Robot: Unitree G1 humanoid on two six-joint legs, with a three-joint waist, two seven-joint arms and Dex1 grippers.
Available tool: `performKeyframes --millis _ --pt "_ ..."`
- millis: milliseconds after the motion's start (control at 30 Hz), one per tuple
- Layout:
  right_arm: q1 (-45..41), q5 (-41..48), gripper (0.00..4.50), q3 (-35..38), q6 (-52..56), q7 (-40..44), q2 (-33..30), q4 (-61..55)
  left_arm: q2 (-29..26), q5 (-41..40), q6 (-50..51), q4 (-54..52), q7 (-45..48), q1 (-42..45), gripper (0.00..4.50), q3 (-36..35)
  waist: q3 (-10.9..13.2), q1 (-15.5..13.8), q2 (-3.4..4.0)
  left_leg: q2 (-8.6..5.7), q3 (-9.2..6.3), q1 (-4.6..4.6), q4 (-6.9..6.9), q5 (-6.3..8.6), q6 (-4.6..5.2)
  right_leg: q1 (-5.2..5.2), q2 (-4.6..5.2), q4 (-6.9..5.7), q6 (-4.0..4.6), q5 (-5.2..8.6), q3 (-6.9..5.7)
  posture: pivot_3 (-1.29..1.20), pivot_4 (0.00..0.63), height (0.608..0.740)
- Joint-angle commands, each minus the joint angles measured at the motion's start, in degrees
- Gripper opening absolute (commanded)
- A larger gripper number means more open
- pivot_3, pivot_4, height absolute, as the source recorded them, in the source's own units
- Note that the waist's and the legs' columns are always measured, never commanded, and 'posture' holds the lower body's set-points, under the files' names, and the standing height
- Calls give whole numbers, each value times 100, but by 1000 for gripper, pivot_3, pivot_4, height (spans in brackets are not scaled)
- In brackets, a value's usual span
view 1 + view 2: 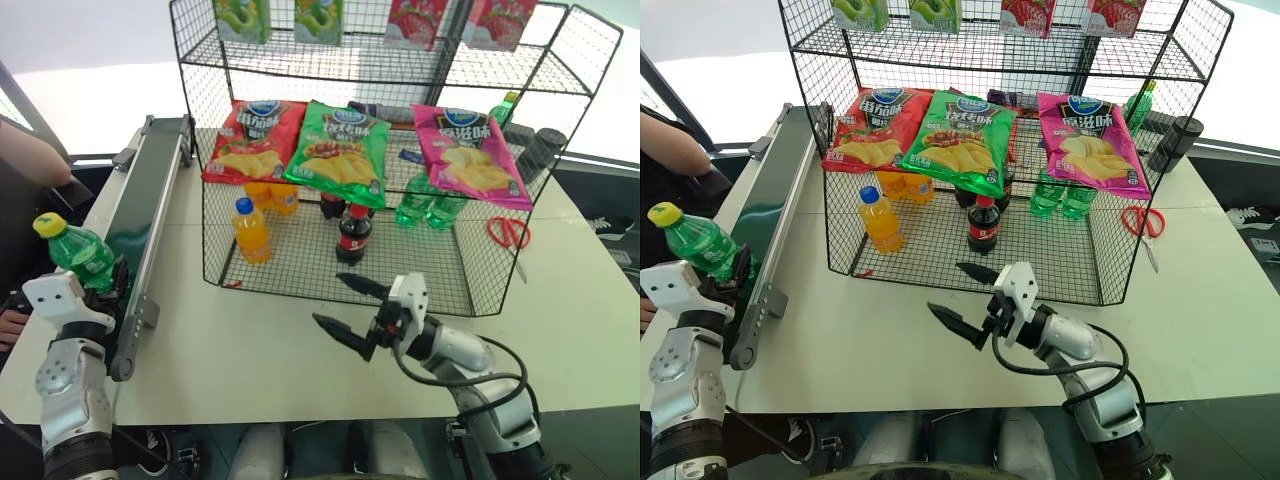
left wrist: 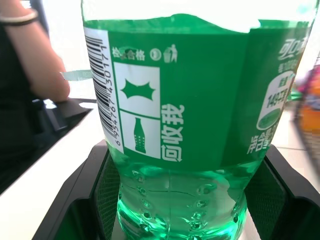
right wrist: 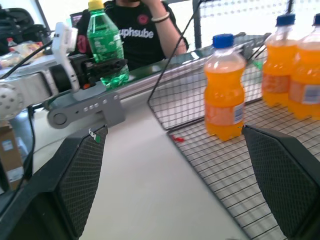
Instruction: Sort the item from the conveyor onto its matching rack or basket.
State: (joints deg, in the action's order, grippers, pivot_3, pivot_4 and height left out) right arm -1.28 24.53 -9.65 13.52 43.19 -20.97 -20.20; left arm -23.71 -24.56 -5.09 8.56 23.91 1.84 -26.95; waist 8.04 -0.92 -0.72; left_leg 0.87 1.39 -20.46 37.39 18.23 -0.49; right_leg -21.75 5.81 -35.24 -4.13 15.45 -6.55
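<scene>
Over the conveyor (image 1: 150, 200), green bottle (image 1: 80, 252) upright between left gripper (image 1: 100, 285) fingers

Left gripper (image 1: 100, 278) jaws clamped on the bottle, right gripper (image 1: 345, 308) jaws spread wide

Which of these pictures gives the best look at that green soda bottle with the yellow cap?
The right wrist view: the whole green soda bottle, cap to base, upright in the left claw. The head views show it small at the conveyor; the left wrist view shows its label close up.
</scene>
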Motion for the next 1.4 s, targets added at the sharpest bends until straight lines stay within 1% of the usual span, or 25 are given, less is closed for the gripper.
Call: performKeyframes --millis 33,233,300,400,467,667,833,1033,1267,1367,1400 --pt "-72 40 4500 -49 335 35 -231 -493 -245 -416 345 -1096 726 183 2856 487 0 3 0 0 0 -1 -1 0 0 1 2 2 0 0 0 0 150 724" --pt "-267 212 4500 -16 673 -79 -258 -814 -406 -722 1079 -1966 1524 170 2856 1267 11 28 19 -3 3 5 -10 0 0 1 3 4 1 0 4 0 150 724" --pt "-420 290 4500 26 825 -130 -257 -914 -538 -765 1354 -2213 2096 206 2856 1849 18 3 32 -1 2 8 -10 -1 -1 2 -2 3 1 1 2 0 150 724" --pt "-593 360 4500 51 984 -191 -248 -958 -502 -747 1580 -2202 2576 406 2856 2417 21 6 36 -10 2 1 -1 -1 -1 3 3 4 1 0 2 0 150 724" --pt "-639 333 4500 13 1006 -212 -236 -948 -445 -617 1511 -2089 2821 538 2856 2699 25 16 30 -12 2 0 -2 -1 0 3 2 6 1 0 3 0 150 724" --pt "-664 327 4500 -19 1041 -309 -217 -962 -204 -416 1463 -1836 3146 927 2856 3160 30 26 37 -2 1 2 -5 -1 1 0 -17 2 1 0 5 0 150 724" --pt "-653 356 4500 51 1101 -532 -96 -925 -9 -35 1046 -1414 3583 1297 2856 3582 31 8 36 -4 3 2 -3 -1 1 0 -25 2 1 0 4 0 150 724" --pt "-544 430 4500 105 1092 -571 -70 -970 86 221 694 -1066 3909 1533 2856 3773 31 19 36 -4 2 1 -3 -1 1 0 -25 2 0 0 4 0 150 724" --pt "-531 569 4500 118 1200 -545 -77 -971 291 379 459 -822 4009 1733 2856 3840 31 10 36 -4 2 1 -3 -1 2 0 -26 1 0 0 4 0 150 724" --pt "-531 632 3618 136 1238 -522 -77 -946 343 408 427 -780 3996 1771 2856 3851 31 14 36 -5 2 0 -2 -1 2 0 -26 2 0 0 4 0 150 724" --pt "-530 646 3177 139 1242 -521 -80 -945 354 415 422 -770 3990 1778 2856 3853 31 14 36 -5 2 0 -2 -1 2 0 -25 2 0 0 4 0 150 724"
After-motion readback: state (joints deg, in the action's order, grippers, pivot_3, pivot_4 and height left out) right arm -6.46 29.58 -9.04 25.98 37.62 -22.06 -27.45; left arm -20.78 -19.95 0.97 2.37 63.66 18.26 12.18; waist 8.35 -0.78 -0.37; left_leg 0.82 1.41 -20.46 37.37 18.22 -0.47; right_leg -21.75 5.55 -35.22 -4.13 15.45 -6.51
